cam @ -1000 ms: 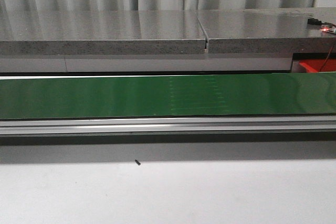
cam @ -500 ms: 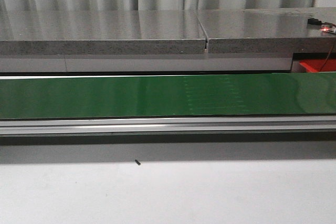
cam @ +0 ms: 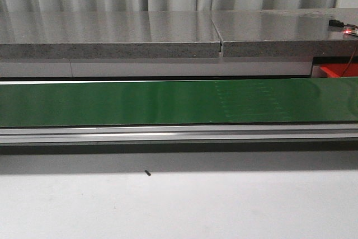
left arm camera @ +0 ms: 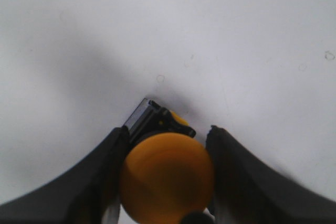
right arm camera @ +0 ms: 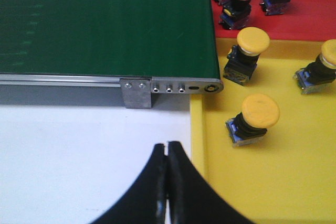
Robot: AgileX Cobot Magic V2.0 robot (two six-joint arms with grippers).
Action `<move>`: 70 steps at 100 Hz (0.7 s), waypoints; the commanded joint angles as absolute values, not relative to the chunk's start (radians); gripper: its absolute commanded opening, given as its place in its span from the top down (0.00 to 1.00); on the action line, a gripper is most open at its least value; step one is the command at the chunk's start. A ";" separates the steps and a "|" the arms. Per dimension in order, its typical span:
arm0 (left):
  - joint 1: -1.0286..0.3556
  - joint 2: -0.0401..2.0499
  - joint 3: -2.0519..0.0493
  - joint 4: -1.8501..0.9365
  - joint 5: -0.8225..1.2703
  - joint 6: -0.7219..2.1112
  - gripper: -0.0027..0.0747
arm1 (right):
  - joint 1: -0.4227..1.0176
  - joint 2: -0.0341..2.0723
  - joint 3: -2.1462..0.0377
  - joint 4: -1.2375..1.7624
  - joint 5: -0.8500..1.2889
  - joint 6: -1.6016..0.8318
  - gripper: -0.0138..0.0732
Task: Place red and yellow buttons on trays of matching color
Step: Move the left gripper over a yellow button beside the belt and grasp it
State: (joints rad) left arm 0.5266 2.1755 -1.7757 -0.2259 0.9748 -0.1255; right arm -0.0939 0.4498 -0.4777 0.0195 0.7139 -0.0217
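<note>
3 yellow buttons, one of them here [right arm camera: 253,117], already sit in the yellow tray [right arm camera: 294,182], and at least 3 red buttons, such as this one [right arm camera: 237,1], stand in the red tray [right arm camera: 310,19] beyond it, so a good part of the sorting looks done. Both trays lie at the end of the green belt [right arm camera: 105,24], which carries nothing in the right wrist view or the front view.

1 more yellow button [left arm camera: 167,177] is in hand: the left gripper [left arm camera: 167,174] has its fingers clamped on either side of it, its cap facing the camera, above the bare white table [left arm camera: 210,35]. No tray shows in that view, so this button is probably yet to be delivered.

The right gripper [right arm camera: 167,182] hangs with its fingers pressed together on nothing, over the table just beside the yellow tray's edge.

How many buttons remain beyond these cannot be told.
</note>
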 commanded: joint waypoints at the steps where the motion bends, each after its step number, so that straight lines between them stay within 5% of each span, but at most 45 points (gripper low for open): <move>1: 0.528 2.092 -1.807 -0.242 0.959 -0.112 0.66 | -0.093 0.454 -0.504 0.020 0.646 -0.022 0.95; 70: 0.448 1.638 -1.551 -0.238 0.926 -0.026 0.66 | -0.093 0.454 -0.504 0.020 0.646 -0.022 0.95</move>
